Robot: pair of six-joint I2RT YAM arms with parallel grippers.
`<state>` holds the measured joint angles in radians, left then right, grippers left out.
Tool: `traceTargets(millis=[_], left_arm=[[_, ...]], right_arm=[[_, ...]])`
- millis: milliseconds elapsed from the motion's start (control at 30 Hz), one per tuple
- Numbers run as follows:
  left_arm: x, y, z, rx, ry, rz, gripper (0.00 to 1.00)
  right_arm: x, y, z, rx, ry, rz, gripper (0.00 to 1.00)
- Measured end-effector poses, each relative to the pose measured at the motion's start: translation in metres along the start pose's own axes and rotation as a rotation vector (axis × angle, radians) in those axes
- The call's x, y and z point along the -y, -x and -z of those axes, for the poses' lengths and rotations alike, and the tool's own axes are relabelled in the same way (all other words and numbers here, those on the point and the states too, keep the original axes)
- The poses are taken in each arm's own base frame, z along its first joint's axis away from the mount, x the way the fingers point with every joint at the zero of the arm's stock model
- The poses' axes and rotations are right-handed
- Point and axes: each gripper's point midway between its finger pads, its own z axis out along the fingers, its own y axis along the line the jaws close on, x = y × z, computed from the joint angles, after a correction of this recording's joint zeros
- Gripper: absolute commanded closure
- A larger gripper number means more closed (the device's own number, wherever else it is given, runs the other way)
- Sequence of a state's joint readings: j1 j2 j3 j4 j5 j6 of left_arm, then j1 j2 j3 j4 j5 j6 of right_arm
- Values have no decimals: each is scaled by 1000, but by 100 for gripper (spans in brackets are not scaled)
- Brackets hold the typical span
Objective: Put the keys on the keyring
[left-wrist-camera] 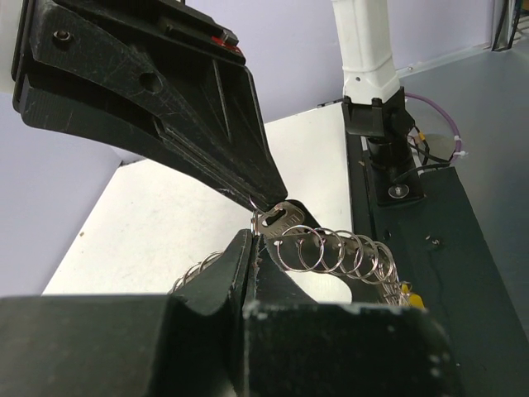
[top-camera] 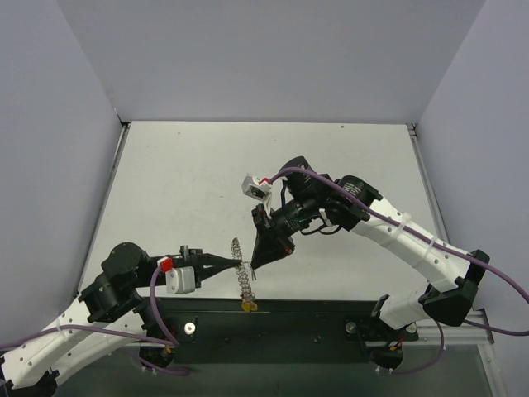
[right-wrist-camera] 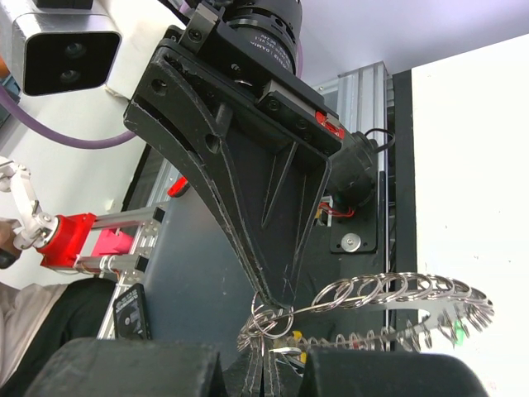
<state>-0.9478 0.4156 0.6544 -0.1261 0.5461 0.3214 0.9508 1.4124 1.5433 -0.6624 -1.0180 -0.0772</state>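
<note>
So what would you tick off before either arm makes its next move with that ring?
1. The left gripper is shut: ok.
2. The right gripper is shut: ok.
3. Both tips meet at the keyring: ok.
4. Which gripper pinches the metal key blade between the tips: cannot tell.
5. The yellow key at the coil's near end is threaded on: cannot tell.
</note>
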Motion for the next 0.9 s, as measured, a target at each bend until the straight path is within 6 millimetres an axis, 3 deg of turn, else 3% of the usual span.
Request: traceTargets(millis=[900], left_arm=[[5,3,-3,21,-30,24,100]], right_arm=[[-1,-1,0,-5,2,-7,100]])
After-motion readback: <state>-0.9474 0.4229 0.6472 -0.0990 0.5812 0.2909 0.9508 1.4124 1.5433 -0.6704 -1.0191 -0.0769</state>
